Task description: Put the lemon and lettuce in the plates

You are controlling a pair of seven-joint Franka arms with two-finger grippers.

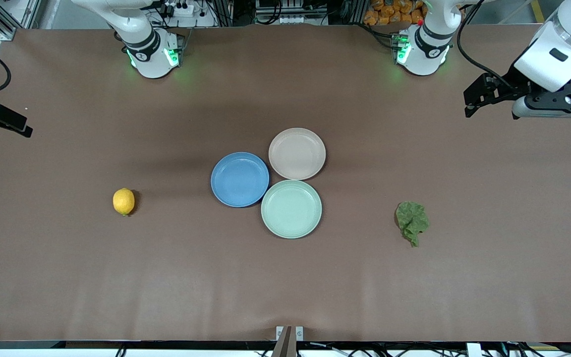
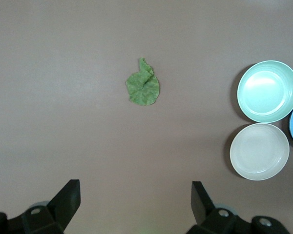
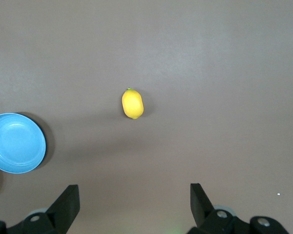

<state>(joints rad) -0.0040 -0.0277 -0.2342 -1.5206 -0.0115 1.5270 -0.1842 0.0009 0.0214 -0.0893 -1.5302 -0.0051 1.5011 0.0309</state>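
Toward the right arm's end of the bench, the right gripper (image 3: 132, 207) hangs with fingers spread above the lemon (image 1: 124, 201); at mid-bench the blue plate (image 1: 240, 179) and beige plate (image 1: 297, 153) sit empty. Toward the left arm's end, the left gripper (image 2: 134, 207), fingers spread, hangs above bare bench with the lettuce (image 1: 412, 221) lying apart from it. Nothing seems grasped yet; each arm probably must descend first.

A pale mint-green plate (image 1: 291, 208) sits near the middle of the brown desk (image 1: 67, 277), round, shallow and rimmed, with nothing in it. It lies nearer to the front camera than the two plates it touches. In the left wrist view the same mint-green plate (image 2: 268, 91) shows a bright sheen on its inner surface. The desk's brown covering shows faint creases along its near edge.
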